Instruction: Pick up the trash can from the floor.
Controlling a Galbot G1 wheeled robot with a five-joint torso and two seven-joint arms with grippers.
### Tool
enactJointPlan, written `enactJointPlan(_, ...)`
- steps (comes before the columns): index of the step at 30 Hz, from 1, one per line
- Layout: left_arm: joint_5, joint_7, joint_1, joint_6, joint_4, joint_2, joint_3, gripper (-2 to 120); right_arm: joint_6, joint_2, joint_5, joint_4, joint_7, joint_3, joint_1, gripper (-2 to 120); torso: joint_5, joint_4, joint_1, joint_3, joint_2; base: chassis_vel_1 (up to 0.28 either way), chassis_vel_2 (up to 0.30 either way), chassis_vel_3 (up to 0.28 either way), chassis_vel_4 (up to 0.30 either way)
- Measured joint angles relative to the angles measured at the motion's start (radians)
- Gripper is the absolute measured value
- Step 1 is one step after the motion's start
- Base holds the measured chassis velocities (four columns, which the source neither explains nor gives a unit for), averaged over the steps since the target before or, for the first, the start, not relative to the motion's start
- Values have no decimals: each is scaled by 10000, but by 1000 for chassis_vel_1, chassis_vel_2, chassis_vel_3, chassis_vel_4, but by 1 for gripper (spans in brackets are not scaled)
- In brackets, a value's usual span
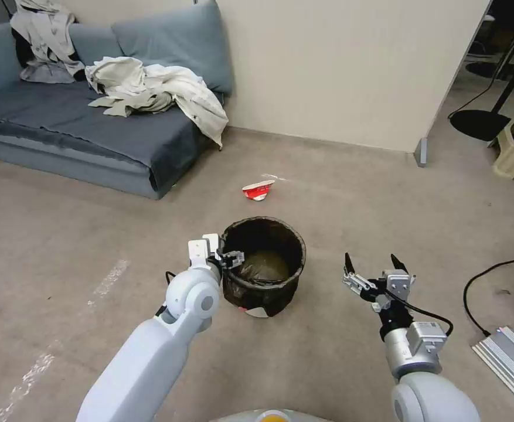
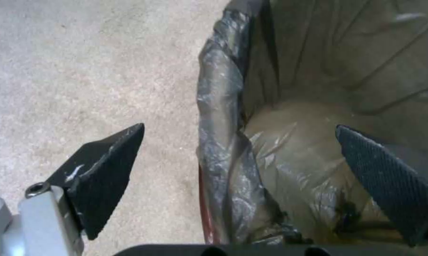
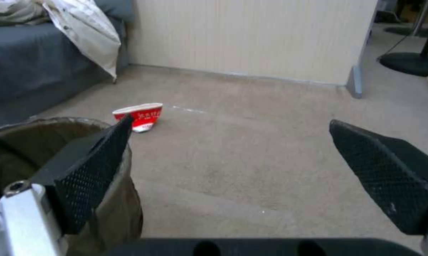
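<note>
Floor: beige carpet, with a crushed cup beyond the work area. Trash can: upright on floor, bag-lined, directly ahead of robot. Left gripper: at near-left rim, jaws apart, straddling wall w/ one finger inside, one outside. Right gripper: idle, jaws apart, hovering right of can. Step: pre-grasp. Next, in my judgement: close on rim, then lift.

Left gripper reaches forward at 11 o'clock, jaws spread; right gripper extends at 1 o'clock, fingers wide apart.
</note>
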Motion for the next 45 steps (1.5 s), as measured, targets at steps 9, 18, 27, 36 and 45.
enactJointPlan(9, 14, -38, -111, -6, 297, -57, 153, 99, 29, 56, -29, 0, -9, -8, -34, 100, 0, 0, 0, 0, 0, 0, 0, 0, 0)
enactJointPlan(18, -24, -44, -111, -11, 434, -87, 169, 95, 29, 59, -34, 3, -10, -15, -46, 100, 0, 0, 0, 0, 0, 0, 0, 0, 0)
enactJointPlan(27, -282, -245, -131, -29, 620, -126, 208, 65, 27, 16, 26, -2, -10, -8, 14, 100, 0, 0, 0, 0, 0, 0, 0, 0, 0)
enactJointPlan(36, -485, -298, -155, -114, 745, -147, 253, 30, 26, -5, 117, -113, -10, 13, 100, 100, 0, 0, -2, 0, 0, 0, 0, 0, 0)
enactJointPlan(45, -558, -380, -269, -182, 898, -186, 329, 5, 26, -6, 173, -207, -5, 18, 174, 100, 2, 0, -1, 0, 0, 0, 0, 0, 0)
